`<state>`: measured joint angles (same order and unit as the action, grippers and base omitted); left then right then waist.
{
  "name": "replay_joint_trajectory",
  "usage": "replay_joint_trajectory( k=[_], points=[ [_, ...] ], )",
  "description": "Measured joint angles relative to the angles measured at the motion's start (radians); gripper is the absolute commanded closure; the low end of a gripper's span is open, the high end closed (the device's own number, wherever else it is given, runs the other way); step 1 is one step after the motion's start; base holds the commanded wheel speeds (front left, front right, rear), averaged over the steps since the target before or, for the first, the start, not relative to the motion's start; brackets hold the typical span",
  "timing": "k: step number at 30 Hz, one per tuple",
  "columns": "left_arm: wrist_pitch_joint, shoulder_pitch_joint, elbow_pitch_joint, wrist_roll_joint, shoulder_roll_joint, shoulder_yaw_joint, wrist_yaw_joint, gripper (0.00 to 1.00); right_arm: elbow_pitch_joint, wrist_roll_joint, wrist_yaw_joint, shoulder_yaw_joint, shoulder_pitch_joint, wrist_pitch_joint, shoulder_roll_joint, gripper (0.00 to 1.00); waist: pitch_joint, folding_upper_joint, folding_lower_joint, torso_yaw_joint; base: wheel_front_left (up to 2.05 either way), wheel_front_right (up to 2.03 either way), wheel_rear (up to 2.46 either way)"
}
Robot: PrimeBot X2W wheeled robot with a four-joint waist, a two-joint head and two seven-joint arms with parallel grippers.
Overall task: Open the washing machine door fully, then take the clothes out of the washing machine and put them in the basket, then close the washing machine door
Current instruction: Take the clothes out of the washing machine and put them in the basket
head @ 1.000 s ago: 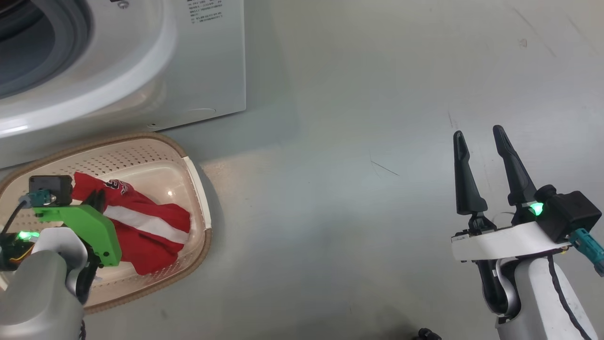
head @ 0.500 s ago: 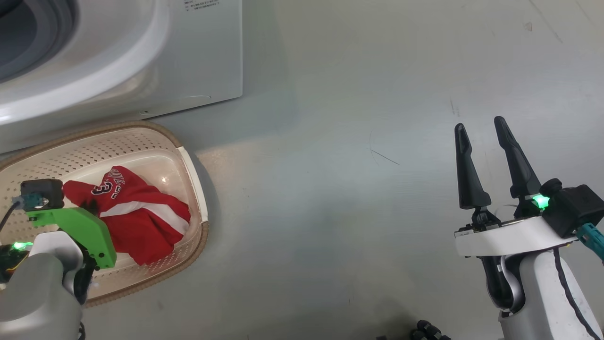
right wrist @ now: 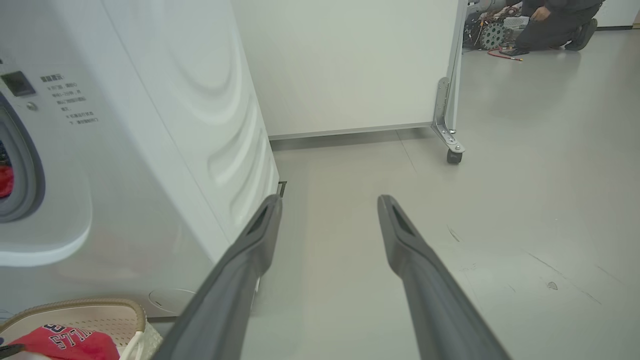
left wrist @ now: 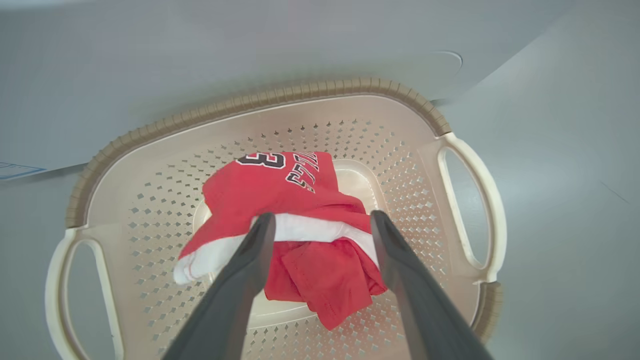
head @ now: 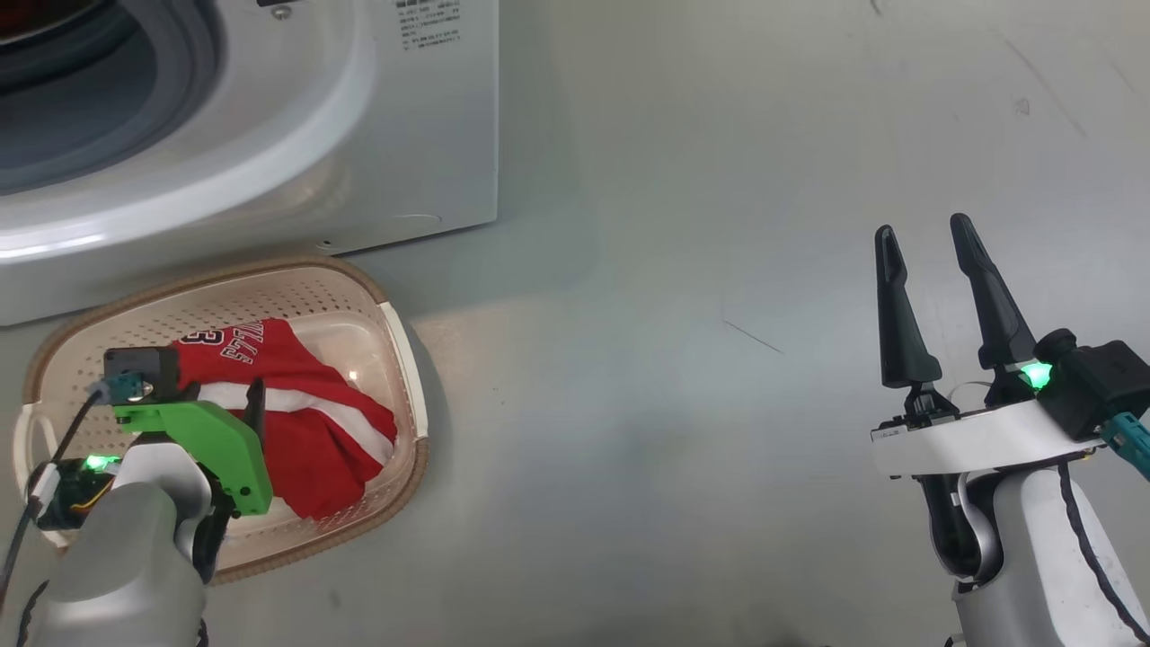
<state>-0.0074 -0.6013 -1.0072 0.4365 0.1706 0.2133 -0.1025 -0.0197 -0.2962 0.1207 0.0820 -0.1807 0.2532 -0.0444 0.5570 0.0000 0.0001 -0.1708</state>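
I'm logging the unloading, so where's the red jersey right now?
The red jersey lies in the basket at the head view's lower left, on the floor before the washing machine, with the open left hand over it.

The red jersey carries a black, white-edged numeral 3 beside upside-down block letters cut off by a fold, of which only "LLS" can be made out, while the washing machine bears small grey print too fine to read.
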Motion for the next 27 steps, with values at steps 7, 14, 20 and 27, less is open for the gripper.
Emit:
replay_joint_trajectory(
  k=[7, 14, 20, 27],
  points=[
    [-0.075, 0.002, -0.003, -0.008, -0.024, 0.017, -0.009, 0.00, -0.029, 0.000, 0.000, -0.007, 0.000, 0.000, 0.000, 0.00, -0.071, 0.0000, 0.0000, 0.031, 0.00, 0.00, 0.00],
    [-0.191, 0.040, 0.011, -0.005, -0.057, 0.015, -0.015, 0.00, -0.054, -0.001, 0.000, -0.028, 0.013, 0.000, 0.000, 0.00, -0.168, 0.0000, 0.0000, 0.079, 0.00, 0.00, 0.00],
    [-0.224, 0.085, 0.036, -0.005, -0.077, 0.032, -0.018, 0.00, -0.076, -0.002, 0.000, -0.037, 0.057, 0.000, 0.000, 0.00, -0.245, 0.0000, 0.0000, 0.123, 0.00, 0.00, 0.00],
    [-0.242, 0.133, 0.096, -0.005, -0.083, 0.050, -0.019, 0.00, -0.088, -0.002, 0.001, -0.040, 0.107, 0.000, 0.000, 0.00, -0.335, 0.0000, -0.0001, 0.179, 0.00, 0.00, 0.00]
  ],
)
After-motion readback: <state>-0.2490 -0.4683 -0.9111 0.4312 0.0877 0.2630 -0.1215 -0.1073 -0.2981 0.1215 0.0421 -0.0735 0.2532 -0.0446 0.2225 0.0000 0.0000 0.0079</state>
